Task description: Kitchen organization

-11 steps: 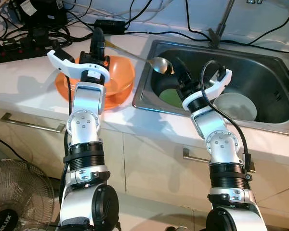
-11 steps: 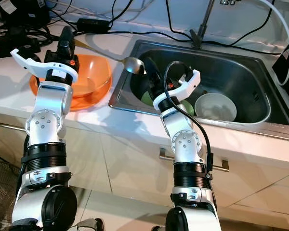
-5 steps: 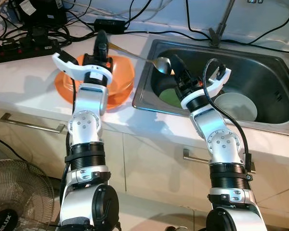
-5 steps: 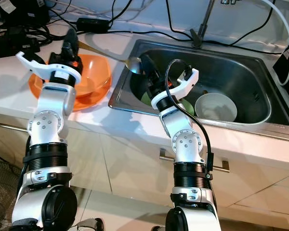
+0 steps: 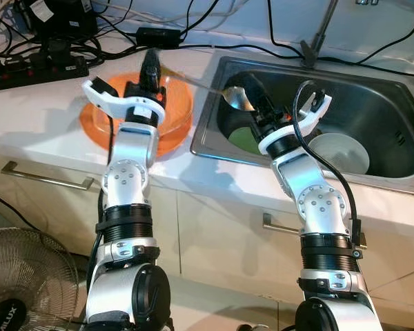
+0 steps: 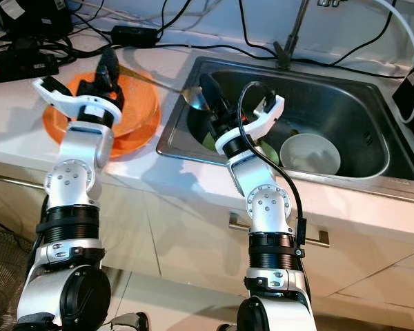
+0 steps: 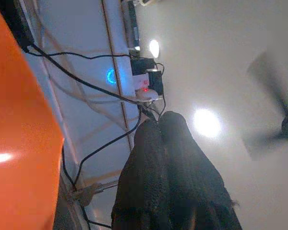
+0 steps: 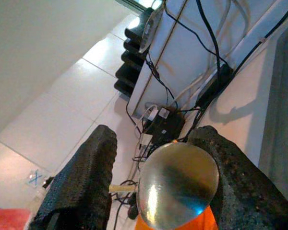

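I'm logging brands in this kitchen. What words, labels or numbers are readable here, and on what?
"LUX", the end of a longer word cut off by the picture's edge: white letters on the hub of the floor fan.
Tags and stickers on the black electronics on the counter: too small to read.

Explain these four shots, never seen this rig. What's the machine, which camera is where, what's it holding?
It is a humanoid robot with two silver arms, each ending in two black fingers. The two wide pictures come from a stereo camera on its head, looking down at a kitchen counter and a steel sink. The other two come from wrist cameras, each looking along that arm's fingers. The left gripper, fingers pressed together, hangs above an orange bowl and holds the handle of a long spoon. The spoon's bowl sits between the open fingers of the right gripper, over the sink. In the sink lie a white bowl and something green. Cables run along the back of the counter.
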